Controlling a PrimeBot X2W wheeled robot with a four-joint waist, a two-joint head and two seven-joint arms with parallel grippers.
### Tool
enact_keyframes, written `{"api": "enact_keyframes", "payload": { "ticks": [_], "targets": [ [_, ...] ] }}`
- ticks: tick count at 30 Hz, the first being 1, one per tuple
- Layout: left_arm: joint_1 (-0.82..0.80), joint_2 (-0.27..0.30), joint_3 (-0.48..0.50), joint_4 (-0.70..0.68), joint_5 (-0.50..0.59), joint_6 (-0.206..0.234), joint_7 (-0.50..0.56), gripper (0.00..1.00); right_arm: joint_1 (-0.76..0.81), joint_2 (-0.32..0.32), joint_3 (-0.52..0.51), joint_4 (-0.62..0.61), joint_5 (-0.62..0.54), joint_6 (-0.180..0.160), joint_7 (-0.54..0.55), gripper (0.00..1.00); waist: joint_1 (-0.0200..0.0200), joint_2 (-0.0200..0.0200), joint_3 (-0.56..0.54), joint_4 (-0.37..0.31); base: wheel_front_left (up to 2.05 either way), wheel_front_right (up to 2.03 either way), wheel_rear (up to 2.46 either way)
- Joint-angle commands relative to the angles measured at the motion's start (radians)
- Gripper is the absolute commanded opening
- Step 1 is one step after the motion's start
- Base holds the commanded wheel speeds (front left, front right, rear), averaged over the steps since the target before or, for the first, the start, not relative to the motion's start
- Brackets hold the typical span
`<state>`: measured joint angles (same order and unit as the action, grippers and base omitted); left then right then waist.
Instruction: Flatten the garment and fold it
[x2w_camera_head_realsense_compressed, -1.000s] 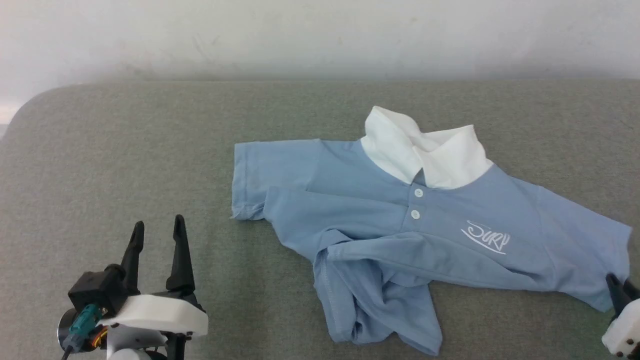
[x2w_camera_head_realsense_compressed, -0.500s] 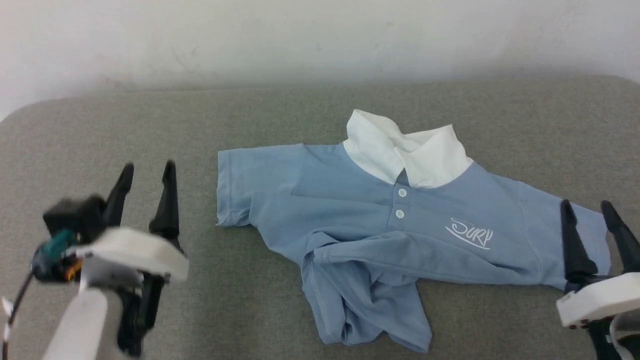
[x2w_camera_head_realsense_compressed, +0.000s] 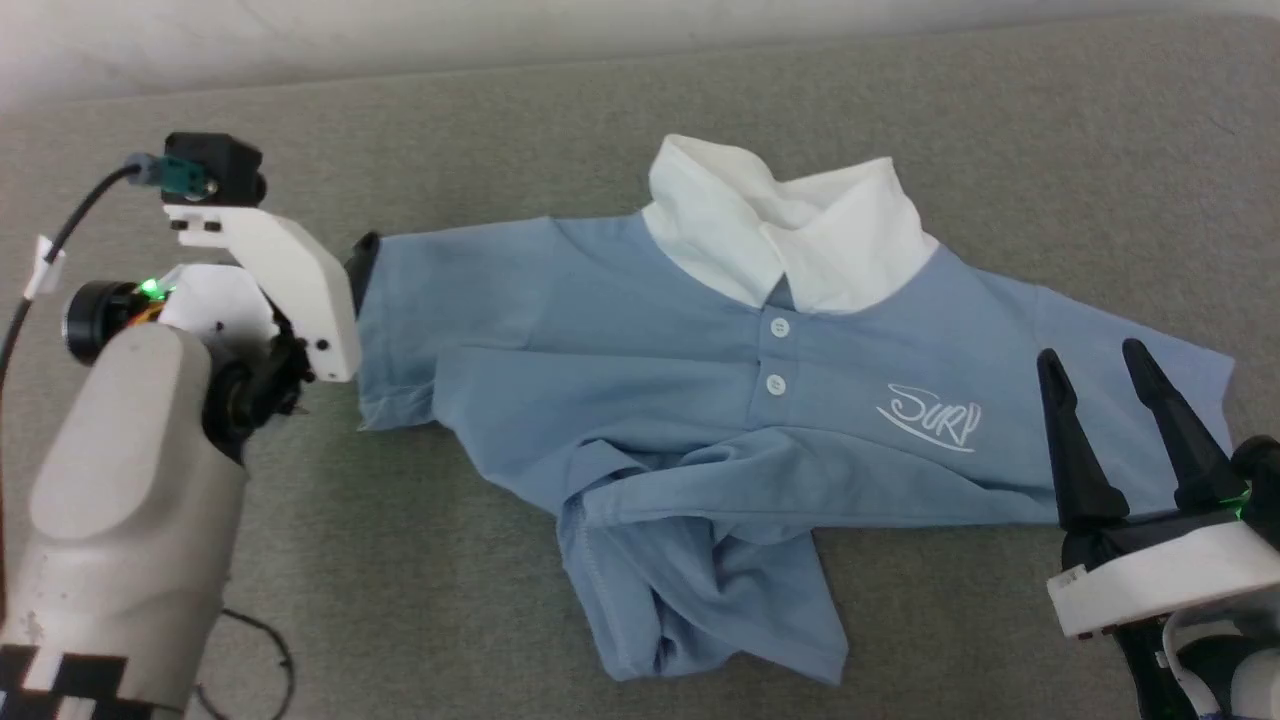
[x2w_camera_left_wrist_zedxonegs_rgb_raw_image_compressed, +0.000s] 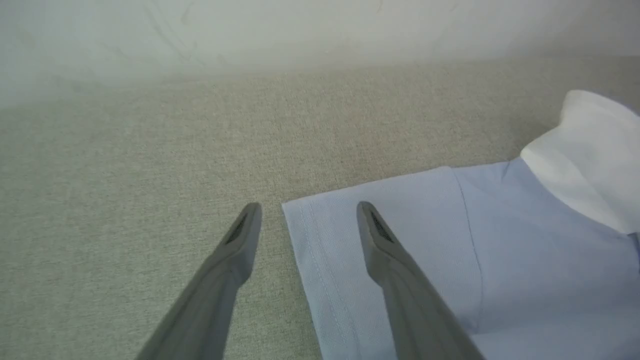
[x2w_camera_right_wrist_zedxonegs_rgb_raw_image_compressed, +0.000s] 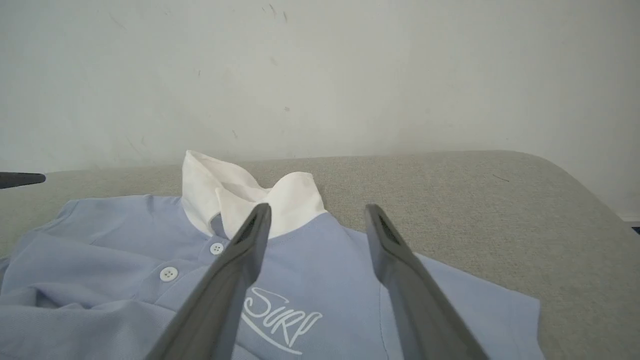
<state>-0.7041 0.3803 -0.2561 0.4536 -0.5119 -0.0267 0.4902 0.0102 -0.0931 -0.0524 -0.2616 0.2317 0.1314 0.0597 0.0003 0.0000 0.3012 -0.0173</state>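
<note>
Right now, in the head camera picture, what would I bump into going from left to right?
Left arm → the garment's blue sleeve → white collar → Surf lettering → right end effector, open above the garment's other side.

Plain lab-like room — grey cloth-covered table (x2w_camera_head_realsense_compressed: 1000, 100), scuffed white wall (x2w_camera_right_wrist_zedxonegs_rgb_raw_image_compressed: 320, 75).

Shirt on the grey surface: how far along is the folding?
Early. The shirt lies face up, shoulders and sleeves roughly spread. In hand: both jaws are open, the left at one sleeve's edge, the right above the other sleeve. Left: smoothing the bunched hem, then every fold.
</note>
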Motion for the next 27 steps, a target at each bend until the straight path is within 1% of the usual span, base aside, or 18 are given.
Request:
{"api": "enact_keyframes", "payload": {
  "ticks": [1, 3, 6, 12, 13, 14, 15, 17, 20, 21, 25, 27],
  "targets": [
    [-0.025, 0.012, -0.006, 0.030, -0.006, -0.008, 0.028, 1.00, -0.014, -0.003, 0.003, 0.003, 0.007, -0.001, -0.006, 1.00, -0.0003, 0.0000, 0.059, -0.062, 0.00, 0.00, 0.00],
    [-0.050, 0.025, -0.014, 0.092, -0.014, -0.019, 0.086, 1.00, -0.019, -0.004, 0.013, 0.011, 0.012, -0.001, -0.010, 1.00, -0.0003, 0.0000, 0.071, -0.080, 0.00, 0.00, 0.00],
    [-0.071, 0.034, -0.027, 0.163, -0.028, -0.039, 0.144, 1.00, -0.025, -0.003, 0.018, 0.028, 0.019, -0.001, -0.013, 1.00, -0.0003, 0.0000, 0.081, -0.099, 0.00, 0.00, 0.00],
    [-0.068, -0.009, -0.057, 0.242, -0.090, -0.078, 0.231, 1.00, -0.031, -0.001, 0.006, 0.055, 0.025, -0.001, -0.020, 1.00, -0.0003, 0.0000, 0.082, -0.111, 0.00, 0.00, 0.00],
    [-0.065, -0.019, -0.063, 0.250, -0.101, -0.082, 0.246, 0.56, -0.032, -0.002, 0.004, 0.058, 0.026, -0.001, -0.019, 1.00, -0.0003, 0.0000, 0.081, -0.111, 0.00, 0.00, 0.00],
    [-0.061, -0.026, -0.071, 0.255, -0.108, -0.086, 0.257, 0.24, -0.035, -0.003, 0.001, 0.061, 0.028, -0.001, -0.018, 1.00, -0.0003, 0.0000, 0.079, -0.109, 0.00, 0.00, 0.00],
    [-0.058, -0.032, -0.078, 0.258, -0.112, -0.088, 0.260, 0.00, -0.038, -0.005, -0.003, 0.064, 0.029, -0.001, -0.016, 1.00, -0.0003, 0.0000, 0.077, -0.108, 0.00, 0.00, 0.00],
    [-0.053, -0.037, -0.088, 0.264, -0.116, -0.092, 0.255, 0.00, -0.046, -0.009, -0.009, 0.069, 0.032, -0.001, -0.010, 1.00, -0.0003, 0.0000, 0.073, -0.104, 0.00, 0.00, 0.00],
    [-0.043, -0.032, -0.087, 0.267, -0.105, -0.089, 0.196, 0.00, -0.062, -0.022, -0.021, 0.092, 0.054, -0.001, 0.012, 1.00, -0.0003, 0.0000, 0.057, -0.099, 0.00, 0.00, 0.00],
    [-0.038, -0.030, -0.082, 0.266, -0.102, -0.082, 0.166, 0.00, -0.068, -0.031, -0.026, 0.107, 0.062, -0.001, 0.028, 1.00, -0.0003, 0.0000, 0.049, -0.097, 0.00, 0.00, 0.00],
    [-0.016, -0.030, -0.045, 0.235, -0.083, -0.025, 0.003, 0.00, -0.110, -0.078, -0.065, 0.191, 0.129, -0.001, 0.109, 1.00, -0.0003, 0.0000, 0.021, -0.082, 0.00, 0.00, 0.00],
    [-0.001, -0.044, -0.028, 0.213, -0.089, -0.013, -0.058, 0.00, -0.141, -0.113, -0.102, 0.260, 0.158, -0.001, 0.157, 1.00, -0.0003, 0.0000, 0.008, -0.068, 0.00, 0.00, 0.00]
  ]
}}
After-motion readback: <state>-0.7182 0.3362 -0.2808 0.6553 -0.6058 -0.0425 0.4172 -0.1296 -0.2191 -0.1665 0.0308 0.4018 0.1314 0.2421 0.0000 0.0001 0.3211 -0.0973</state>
